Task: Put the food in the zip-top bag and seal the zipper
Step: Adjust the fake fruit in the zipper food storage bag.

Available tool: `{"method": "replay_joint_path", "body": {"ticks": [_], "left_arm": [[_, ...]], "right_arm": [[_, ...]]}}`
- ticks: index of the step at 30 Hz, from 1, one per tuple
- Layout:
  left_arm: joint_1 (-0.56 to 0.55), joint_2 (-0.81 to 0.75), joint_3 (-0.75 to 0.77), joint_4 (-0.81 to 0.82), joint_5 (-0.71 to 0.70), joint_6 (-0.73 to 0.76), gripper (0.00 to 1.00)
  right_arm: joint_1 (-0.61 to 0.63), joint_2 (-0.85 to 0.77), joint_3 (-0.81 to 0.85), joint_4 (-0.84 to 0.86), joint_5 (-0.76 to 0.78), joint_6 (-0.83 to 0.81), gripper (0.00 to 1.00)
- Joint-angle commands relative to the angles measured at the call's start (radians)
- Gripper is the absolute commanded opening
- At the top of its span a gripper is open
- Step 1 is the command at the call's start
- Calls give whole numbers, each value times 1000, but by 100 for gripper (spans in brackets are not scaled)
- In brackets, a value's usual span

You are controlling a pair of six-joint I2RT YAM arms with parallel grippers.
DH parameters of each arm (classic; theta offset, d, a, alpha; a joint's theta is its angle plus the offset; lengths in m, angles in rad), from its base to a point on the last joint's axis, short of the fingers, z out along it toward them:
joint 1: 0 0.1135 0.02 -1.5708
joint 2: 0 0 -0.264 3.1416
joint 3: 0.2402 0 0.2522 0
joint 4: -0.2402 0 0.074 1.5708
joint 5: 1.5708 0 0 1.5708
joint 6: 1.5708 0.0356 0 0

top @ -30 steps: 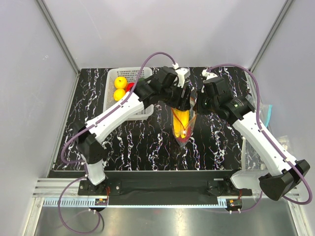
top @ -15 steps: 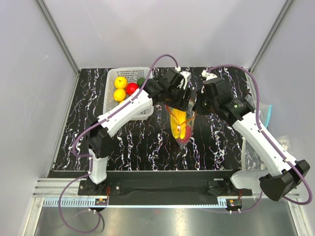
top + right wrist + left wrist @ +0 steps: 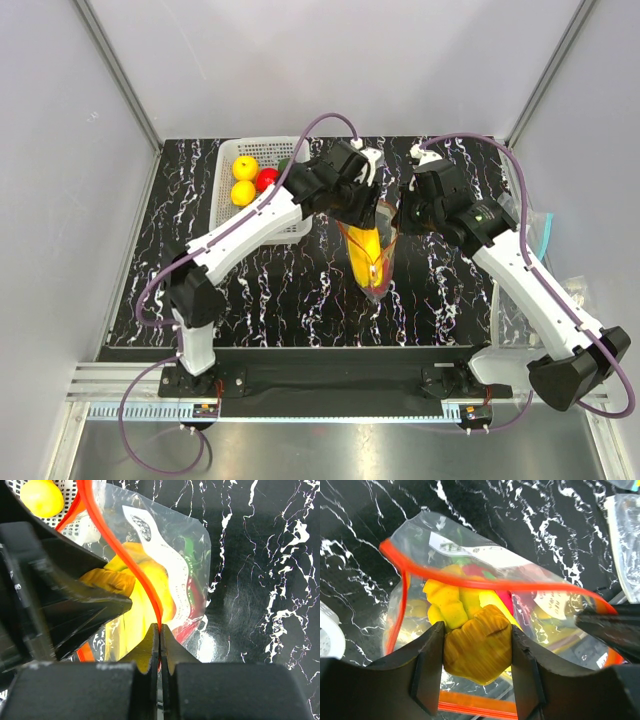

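Note:
The clear zip-top bag [image 3: 374, 268] hangs open between my two grippers in the middle of the table. My left gripper [image 3: 371, 214] is shut on the brown stem end of the yellow banana bunch [image 3: 470, 630], which sticks down into the bag's mouth [image 3: 470, 550]. The red-orange zipper [image 3: 495, 583] curves around the banana. A pink-red dragon fruit [image 3: 194, 591] lies inside the bag under the banana. My right gripper [image 3: 160, 630] is shut on the zipper strip [image 3: 107, 530] and holds that edge up. Two round yellow fruits [image 3: 244, 180] sit in the basket.
The white mesh basket [image 3: 228, 212] stands at the back left and also holds a red fruit [image 3: 267, 178]. Another clear bag with a teal edge [image 3: 543, 232] and clear plastic sheets [image 3: 510, 310] lie along the right side.
My left arm has swung its elbow to the right and kept the banana bunch in the bag's mouth. The bag has shifted slightly. The right arm has hardly moved.

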Motion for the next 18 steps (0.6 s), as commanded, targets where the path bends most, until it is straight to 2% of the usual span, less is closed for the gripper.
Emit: {"method": "replay_joint_path", "body": {"ticks": [1,6,7,12,13,16,18], "left_arm": [[-8,-147,-44,125,30,31,20],[-20,-301,-275,370,-16,157,17],[-29,-354,-370,476,-24,181,17],[-53,-505,-669,791,-91,309,16],[-62,-541,-708,910,-91,326,16],[-80,-578,-822,1090,-91,393,18],[-92,-580,-867,1151,-130,424,18]], "right_arm": [[-7,-35,4,44,-8,2,0],[-7,-40,1,46,-2,0,0],[-8,-42,1,46,-2,0,0],[-8,-37,2,52,-8,0,0],[-8,-37,2,54,-11,2,0],[-8,-40,1,54,-14,2,0],[-8,-43,-2,55,-9,0,0]]}}
